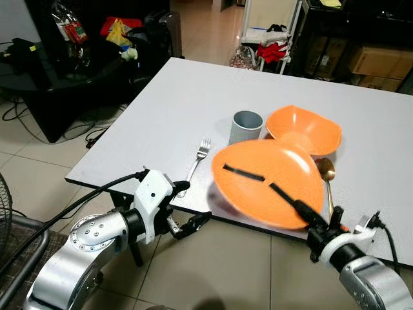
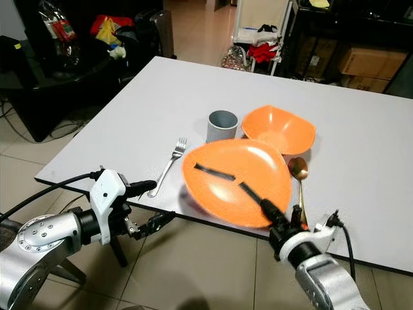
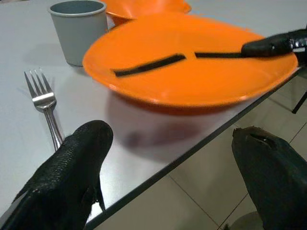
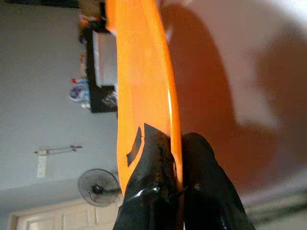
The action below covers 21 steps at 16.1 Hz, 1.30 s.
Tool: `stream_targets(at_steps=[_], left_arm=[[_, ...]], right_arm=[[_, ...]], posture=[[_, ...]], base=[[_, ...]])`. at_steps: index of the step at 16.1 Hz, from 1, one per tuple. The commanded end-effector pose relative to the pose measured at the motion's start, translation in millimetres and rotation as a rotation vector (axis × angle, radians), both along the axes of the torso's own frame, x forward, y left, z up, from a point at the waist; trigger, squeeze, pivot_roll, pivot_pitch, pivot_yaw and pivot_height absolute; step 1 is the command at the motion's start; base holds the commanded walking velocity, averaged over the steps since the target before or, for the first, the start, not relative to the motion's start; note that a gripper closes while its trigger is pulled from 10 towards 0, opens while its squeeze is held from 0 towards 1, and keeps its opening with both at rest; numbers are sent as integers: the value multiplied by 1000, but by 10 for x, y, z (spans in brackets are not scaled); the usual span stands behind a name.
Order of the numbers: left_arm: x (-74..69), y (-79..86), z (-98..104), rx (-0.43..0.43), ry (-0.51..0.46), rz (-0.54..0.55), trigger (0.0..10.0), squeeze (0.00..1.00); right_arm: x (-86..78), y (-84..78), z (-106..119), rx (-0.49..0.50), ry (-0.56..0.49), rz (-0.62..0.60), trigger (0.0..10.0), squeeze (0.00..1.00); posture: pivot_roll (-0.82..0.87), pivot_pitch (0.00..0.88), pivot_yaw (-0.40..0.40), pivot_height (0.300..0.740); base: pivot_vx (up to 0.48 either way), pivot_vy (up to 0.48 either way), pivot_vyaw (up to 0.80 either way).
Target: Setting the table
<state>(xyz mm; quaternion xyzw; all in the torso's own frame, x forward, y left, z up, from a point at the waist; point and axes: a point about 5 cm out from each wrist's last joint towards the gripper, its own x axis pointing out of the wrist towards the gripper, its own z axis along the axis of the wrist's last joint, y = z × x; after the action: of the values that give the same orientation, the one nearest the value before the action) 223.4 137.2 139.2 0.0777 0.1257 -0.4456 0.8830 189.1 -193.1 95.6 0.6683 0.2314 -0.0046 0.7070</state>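
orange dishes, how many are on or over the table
2: an orange plate pinched by the right pincer near the front edge, and an orange bowl behind it, beside the grey cup.

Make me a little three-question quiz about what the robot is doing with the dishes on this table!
1. True or false: the right gripper is pinching the rim of the orange plate.
2. Which thing lies nearest the left gripper? A) the gold spoon B) the fork C) the orange bowl
3. Fill in the blank: the grey cup stands between the fork and the orange ____.

Key:
1. True. One black finger lies across the top of the plate and the other is underneath.
2. B. The fork lies at the near table edge by the open left gripper.
3. Bowl.
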Motion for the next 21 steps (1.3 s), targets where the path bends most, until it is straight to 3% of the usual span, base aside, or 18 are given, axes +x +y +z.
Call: stream_targets(at_steps=[1,6,11,15,21], left_arm=[[-4,22,67,5,-18,-3,10000,0],[-9,18,76,5,-20,-6,10000,0],[-2,-14,68,4,-15,-18,10000,0],[5,-12,76,7,-18,-16,10000,0],[-3,9,79,12,-22,-11,10000,0]], right_arm=[[-23,68,156,39,-55,54,10000,0],[-120,146,248,61,-42,59,10000,0],[-10,45,155,43,14,12,10000,0],[144,24,59,-54,23,36,10000,0],[279,11,-25,-82,6,21,10000,0]], posture=[[-14,20,-28,740],[-21,30,-23,740],[-19,29,-18,740],[-10,27,-26,740],[-3,24,-28,740]], base=[[0,0,0],[0,0,0],[0,0,0],[0,0,0],[0,0,0]])
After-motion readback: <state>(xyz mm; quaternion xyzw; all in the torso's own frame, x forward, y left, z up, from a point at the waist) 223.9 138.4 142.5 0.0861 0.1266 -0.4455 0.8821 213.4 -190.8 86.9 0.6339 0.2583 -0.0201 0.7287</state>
